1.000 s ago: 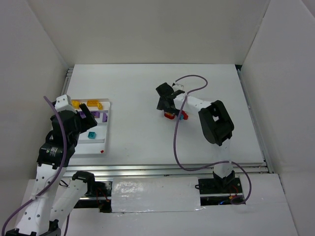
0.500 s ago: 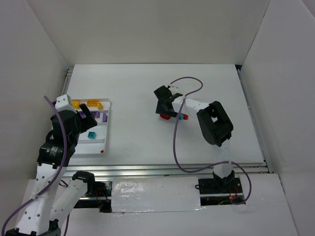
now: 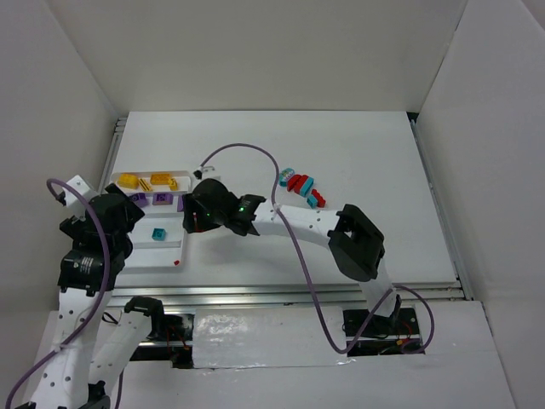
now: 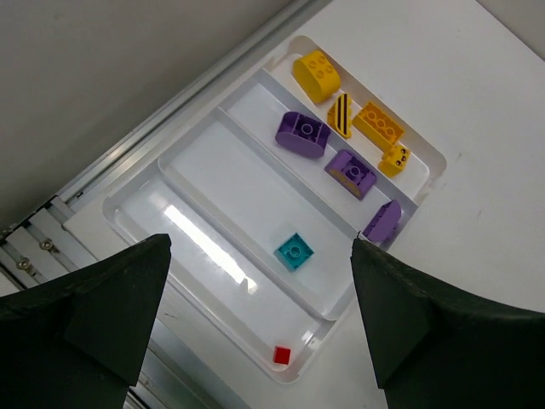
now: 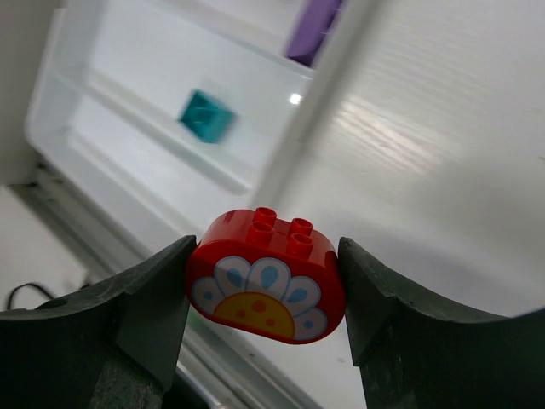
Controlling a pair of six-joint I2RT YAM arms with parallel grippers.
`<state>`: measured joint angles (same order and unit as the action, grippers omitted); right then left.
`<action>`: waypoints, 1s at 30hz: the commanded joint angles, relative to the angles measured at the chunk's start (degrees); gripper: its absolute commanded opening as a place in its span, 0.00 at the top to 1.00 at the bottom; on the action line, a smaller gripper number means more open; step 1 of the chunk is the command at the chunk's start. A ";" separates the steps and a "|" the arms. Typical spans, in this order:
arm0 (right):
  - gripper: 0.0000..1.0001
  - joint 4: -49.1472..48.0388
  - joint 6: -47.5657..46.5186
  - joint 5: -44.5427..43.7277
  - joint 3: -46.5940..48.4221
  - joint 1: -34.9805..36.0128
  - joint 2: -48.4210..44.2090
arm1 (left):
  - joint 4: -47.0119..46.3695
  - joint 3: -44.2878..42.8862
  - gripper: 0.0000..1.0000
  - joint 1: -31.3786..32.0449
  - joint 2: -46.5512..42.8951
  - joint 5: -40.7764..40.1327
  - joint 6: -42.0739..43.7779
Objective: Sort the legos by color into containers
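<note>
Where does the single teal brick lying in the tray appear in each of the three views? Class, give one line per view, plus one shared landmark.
Top external: the teal brick lies at left of centre, in the third row from the far side.
Left wrist: near the middle, between the two dark fingers.
Right wrist: upper left, blurred, above the held red brick.
Shared landmark: the white tray around it.
</note>
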<state>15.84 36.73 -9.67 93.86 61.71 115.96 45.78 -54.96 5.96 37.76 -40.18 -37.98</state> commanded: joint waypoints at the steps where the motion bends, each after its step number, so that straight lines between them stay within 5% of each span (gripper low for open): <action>1: 0.98 -8.18 1.59 6.74 3.16 0.77 2.33 | 3.25 -2.52 0.00 -0.59 -1.19 -7.44 -5.26; 15: 0.85 -8.19 -0.26 21.27 20.74 3.41 17.89 | 2.91 -2.35 0.01 0.11 -2.95 -8.24 -4.83; 22: 0.47 -5.11 -2.19 21.80 23.65 4.38 19.65 | 2.30 -2.08 0.01 0.37 -3.48 -7.63 -3.95; 23: 0.30 -4.85 -2.36 21.89 23.65 4.38 19.31 | 2.30 -1.99 0.00 0.37 -3.57 -7.54 -3.86; 24: 0.28 -4.94 -2.54 21.98 23.30 4.47 19.04 | 2.38 -1.99 0.01 0.37 -3.66 -7.54 -3.86; 25: 0.07 -4.68 -2.72 21.98 23.21 4.47 18.86 | 2.21 -1.99 0.00 0.37 -3.66 -7.45 -3.77; 30: 0.01 -4.85 -3.86 20.75 22.59 4.56 17.19 | 2.30 -1.91 0.01 0.37 -3.74 -7.54 -3.86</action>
<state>10.92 34.57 11.51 114.98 65.89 135.52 49.39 -55.59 6.15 34.59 -46.63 -42.17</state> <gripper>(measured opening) 0.982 0.994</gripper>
